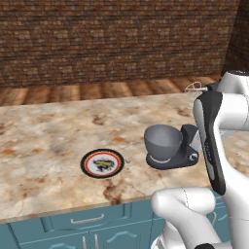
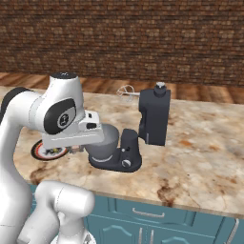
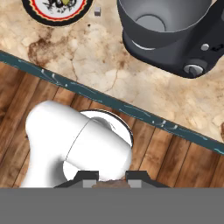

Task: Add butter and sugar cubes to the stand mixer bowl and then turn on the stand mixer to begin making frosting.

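Nearest the lens in the hand view, two dark finger tips of the gripper [image 3: 112, 178] are seen at the bottom edge with a narrow gap between them; whether they are spread or pressed together cannot be told, and nothing is seen held. One round plate [image 1: 102, 163] with a black-and-red rim is counted at the left of the counter [image 1: 48, 136], its white centre marked with dark blotches. One small grey cube [image 3: 97, 11] is seen just beside the plate, on its right, lying on the bare stone. No yellow butter block can be made out with certainty on the plate. Further right, one stand mixer [image 2: 143, 128] is seen, dark slate-grey, with its head tilted up and one wire whisk [image 2: 127, 92] raised clear of the bowl. One stand mixer bowl [image 1: 163, 141], deep and grey, is seated on the mixer's flat base, and its inside is seen in the hand view. One small round knob [image 3: 194, 69] is seen on the mixer's base column. The counter is of mottled beige and brown stone, set over teal cabinet fronts [image 1: 87, 226] with pale handles. A wooden floor and a dark brick wall [image 1: 112, 39] are seen behind.
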You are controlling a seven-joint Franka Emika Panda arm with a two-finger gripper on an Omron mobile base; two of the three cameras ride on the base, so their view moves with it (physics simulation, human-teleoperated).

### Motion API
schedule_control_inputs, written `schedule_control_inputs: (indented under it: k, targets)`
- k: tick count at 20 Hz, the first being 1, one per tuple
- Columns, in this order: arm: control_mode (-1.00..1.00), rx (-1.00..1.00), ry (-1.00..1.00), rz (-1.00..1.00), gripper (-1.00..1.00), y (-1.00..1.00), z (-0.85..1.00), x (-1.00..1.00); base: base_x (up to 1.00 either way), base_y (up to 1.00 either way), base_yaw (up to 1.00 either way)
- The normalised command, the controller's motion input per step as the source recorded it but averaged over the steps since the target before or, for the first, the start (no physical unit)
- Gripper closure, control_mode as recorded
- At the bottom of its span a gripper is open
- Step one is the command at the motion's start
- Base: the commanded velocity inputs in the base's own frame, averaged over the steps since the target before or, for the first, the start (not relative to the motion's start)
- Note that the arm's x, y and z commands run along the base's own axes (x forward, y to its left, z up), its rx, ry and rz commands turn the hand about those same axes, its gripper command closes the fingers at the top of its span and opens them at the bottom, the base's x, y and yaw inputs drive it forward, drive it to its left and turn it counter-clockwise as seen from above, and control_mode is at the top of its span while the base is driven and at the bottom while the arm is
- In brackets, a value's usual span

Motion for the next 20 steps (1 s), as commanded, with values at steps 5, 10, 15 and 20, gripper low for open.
schedule_control_inputs:
  k: [5, 10, 15, 20]
  targets:
    - [-1.00, 0.00, 0.01, -0.08, 1.00, 0.50, 0.00, 0.49, 0.00, 0.00, 0.00]
    - [-1.00, -0.01, 0.03, -0.13, 1.00, 0.37, 0.00, 0.53, 0.00, 0.00, 0.00]
    - [-1.00, 0.00, 0.08, -0.17, 1.00, 0.05, -0.03, 0.75, 0.00, 0.00, 0.00]
    - [-1.00, 0.00, 0.10, -0.19, 1.00, 0.00, -0.18, 0.70, 0.00, 0.00, 0.00]
